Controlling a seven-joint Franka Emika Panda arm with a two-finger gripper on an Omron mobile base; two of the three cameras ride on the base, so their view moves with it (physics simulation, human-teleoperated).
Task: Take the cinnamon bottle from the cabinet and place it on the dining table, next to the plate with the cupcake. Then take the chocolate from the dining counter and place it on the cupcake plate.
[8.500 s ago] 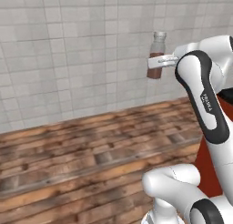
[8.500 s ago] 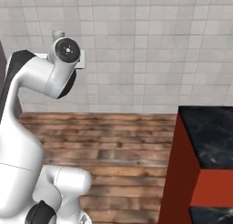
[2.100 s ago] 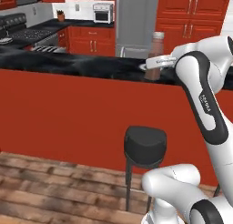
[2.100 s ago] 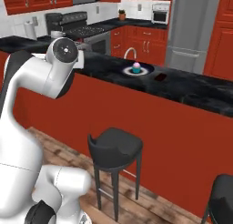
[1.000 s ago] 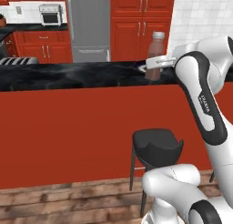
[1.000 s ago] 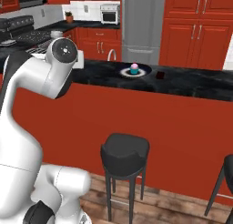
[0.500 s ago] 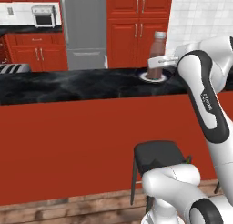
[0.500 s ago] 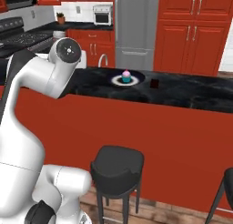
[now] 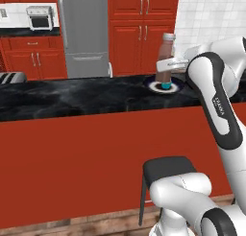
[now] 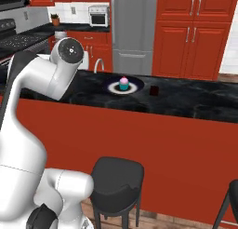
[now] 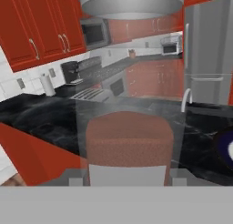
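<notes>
You are carrying the tall clear cinnamon bottle (image 9: 167,57) of reddish-brown powder, the gripper (image 9: 169,65) clamped on it, short of and to the left of the small white dark-rimmed plate (image 10: 123,88); next, lower it onto the black marble dining table (image 10: 186,100) just beside that plate, clear of the teal-wrapped cupcake (image 10: 123,83)

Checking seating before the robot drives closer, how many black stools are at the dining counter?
2: one stool just ahead of the robot under the counter, another stool cut off at the right edge. More may be out of frame.
</notes>
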